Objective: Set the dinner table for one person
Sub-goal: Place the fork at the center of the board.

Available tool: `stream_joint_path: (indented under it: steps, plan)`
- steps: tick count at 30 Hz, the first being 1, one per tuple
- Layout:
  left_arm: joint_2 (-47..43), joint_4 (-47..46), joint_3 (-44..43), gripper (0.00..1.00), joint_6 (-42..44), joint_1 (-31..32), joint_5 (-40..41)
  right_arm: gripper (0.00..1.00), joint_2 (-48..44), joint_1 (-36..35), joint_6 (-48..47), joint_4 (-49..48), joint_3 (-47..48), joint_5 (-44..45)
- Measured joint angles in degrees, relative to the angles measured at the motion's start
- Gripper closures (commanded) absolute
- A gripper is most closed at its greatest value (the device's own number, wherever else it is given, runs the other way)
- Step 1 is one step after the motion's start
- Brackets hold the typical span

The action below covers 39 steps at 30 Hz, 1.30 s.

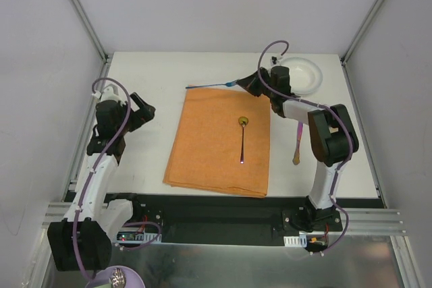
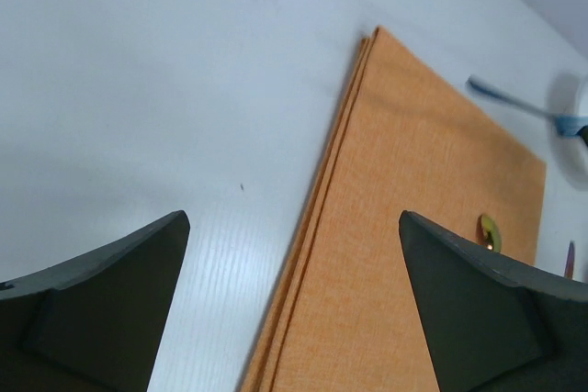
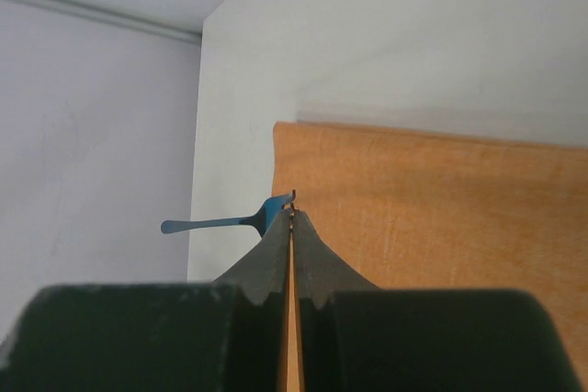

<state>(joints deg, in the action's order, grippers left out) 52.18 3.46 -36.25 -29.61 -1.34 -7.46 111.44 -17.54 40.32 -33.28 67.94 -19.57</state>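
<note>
Dinner table: white top with metal rails, fills the middle of the overhead view, walls on three sides. Orange placemat lies flat at frame centre, a little skewed, with folded layers showing along its left edge in the left wrist view.

On the mat, right of centre: a slim spoon with a gold bowl, bowl toward the top of the frame, handle pointing down.

Right gripper is in the upper centre, just past the mat's top right corner. Its jaws are pressed together with no gap. A blue utensil sits at the fingertips by its broad end and looks pinched there. The handle sticks out to frame left, over bare table just above the mat's top edge. Can't tell fork or spoon, but it's off the surface.

White plate in the upper right, just behind the right wrist, partly hidden by it.

Pink utensil lies on bare table right of the mat, roughly vertical, with its top end under the right arm.

Left gripper is at mid left over bare table, well clear of the mat. Its jaws are spread wide with nothing between them.
</note>
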Motion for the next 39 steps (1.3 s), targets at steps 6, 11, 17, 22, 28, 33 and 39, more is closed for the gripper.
stream_joint_path:
  steps: [6, 11, 17, 22, 28, 33, 39]
  plan:
    - [0.92, 0.35, -6.93, 0.01, -1.14, -9.35, -5.75, 0.99, 0.83, -7.82, -3.56, 3.21, 2.08, -2.54]
    - [1.18, 1.07, -9.18, 0.01, -1.31, -13.42, -11.37, 0.99, 4.17, -15.26, -6.88, 6.38, 6.56, -5.14]
    - [1.07, 2.60, -9.29, 0.01, -1.25, -13.79, -15.15, 0.99, 10.38, -22.95, -10.45, 10.75, 12.98, -8.48]
    - [0.52, 3.26, -9.29, 0.01, -1.03, -13.81, -16.72, 0.99, 16.33, -27.12, -13.86, 15.41, 19.45, -11.39]
    - [-0.72, 3.30, -9.25, 0.01, -0.83, -14.16, -18.01, 0.99, 21.38, -29.88, -16.96, 20.63, 25.81, -14.99]
    - [-1.33, 3.34, -9.18, 0.01, -0.61, -14.16, -18.25, 0.74, 24.68, -31.43, -19.23, 24.02, 29.94, -17.53]
    - [-1.86, 4.02, -8.90, 0.01, -0.24, -14.16, -18.73, 0.38, 26.05, -32.79, -20.46, 24.98, 30.58, -20.09]
